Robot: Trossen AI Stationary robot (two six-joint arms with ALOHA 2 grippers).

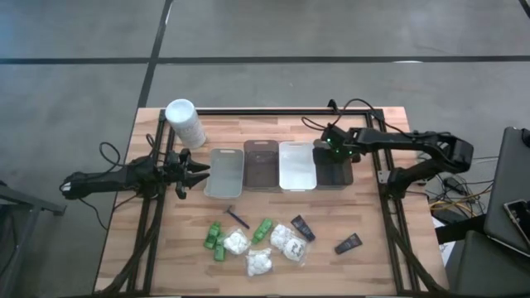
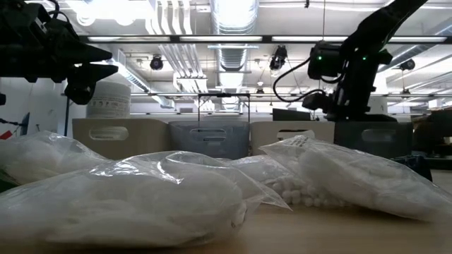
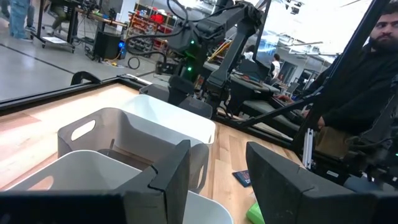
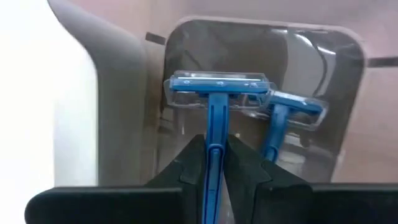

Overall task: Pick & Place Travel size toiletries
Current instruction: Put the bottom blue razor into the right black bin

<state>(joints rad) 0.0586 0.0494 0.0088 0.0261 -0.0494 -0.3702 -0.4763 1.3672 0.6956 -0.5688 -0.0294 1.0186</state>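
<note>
Blue razor (image 4: 214,118) clamped in right end effector (image 4: 216,163) above the dark tray (image 1: 333,170). Lower it beside the razor already inside, then release. Left end effector (image 1: 197,174) waits, fingers apart.

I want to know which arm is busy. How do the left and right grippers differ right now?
The right gripper is shut on a blue razor; the left gripper is open and empty. The right gripper hangs over the rightmost tray, where another razor already lies; the left gripper waits beside the leftmost tray. Both are dark two-finger grippers.
</note>
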